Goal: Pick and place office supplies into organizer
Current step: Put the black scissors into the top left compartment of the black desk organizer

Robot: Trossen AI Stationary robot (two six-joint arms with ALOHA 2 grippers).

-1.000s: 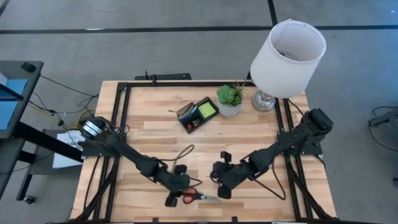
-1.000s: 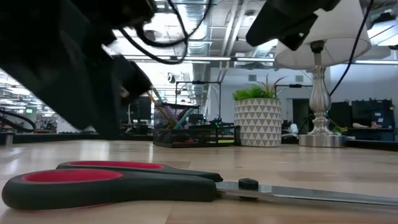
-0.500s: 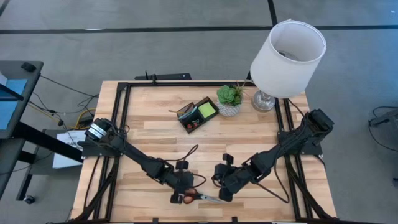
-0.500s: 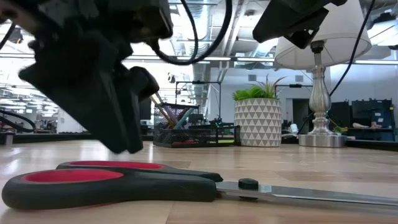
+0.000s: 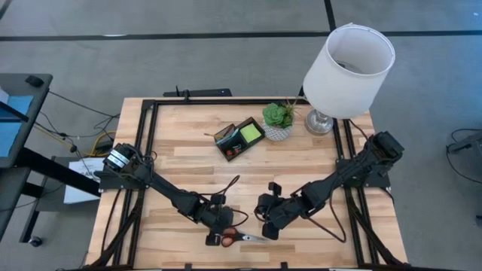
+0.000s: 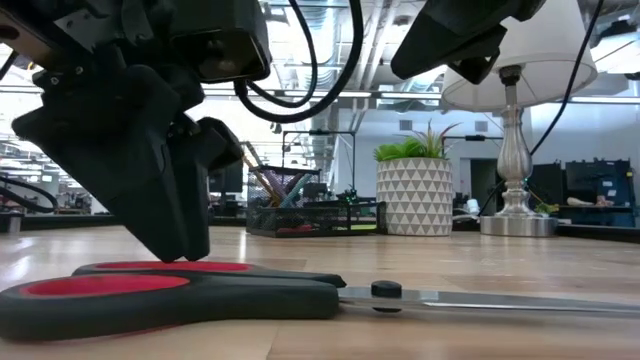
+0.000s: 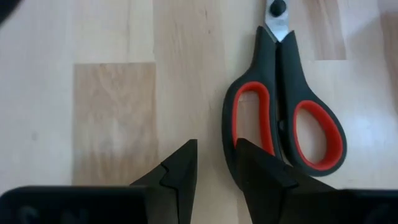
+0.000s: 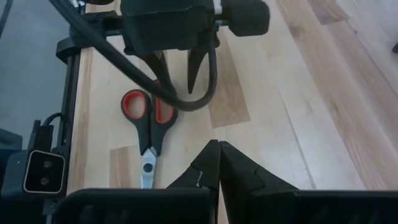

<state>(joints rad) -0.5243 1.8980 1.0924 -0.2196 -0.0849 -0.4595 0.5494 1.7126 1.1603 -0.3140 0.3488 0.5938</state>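
At the near edge of the wooden table point(image 5: 181, 150), the left gripper point(image 7: 214, 165) hangs low over the red-handled scissors point(image 5: 235, 238), its two dark fingers point(image 7: 180, 168) partly apart and holding nothing. In the left wrist view one finger sits on or just over the rim of one handle loop while the other stands over bare wood beside it, so the jaws do not yet straddle the handle. The scissors lie flat and shut, handles under the gripper and blades pointing right along the table's near edge.

To do this pick well, the gripper would likely need to shift sideways until one handle loop lies squarely between the fingers, then go down to the wood before closing. A pinch on the rim alone could tip or skate the scissors.

Just right of the scissors, the right gripper point(image 8: 217, 163) hovers above the table with its fingers pressed together and empty, close to the blade end but not touching it.

Farther back, near the middle of the table, the organizer point(image 5: 239, 139) sits well apart from the scissors, with a lime-green sticky-note pad point(image 5: 251, 133) already in one compartment. Just to its right stand the potted plant point(image 5: 278, 120) and, beyond that, the lamp point(image 5: 348, 66).
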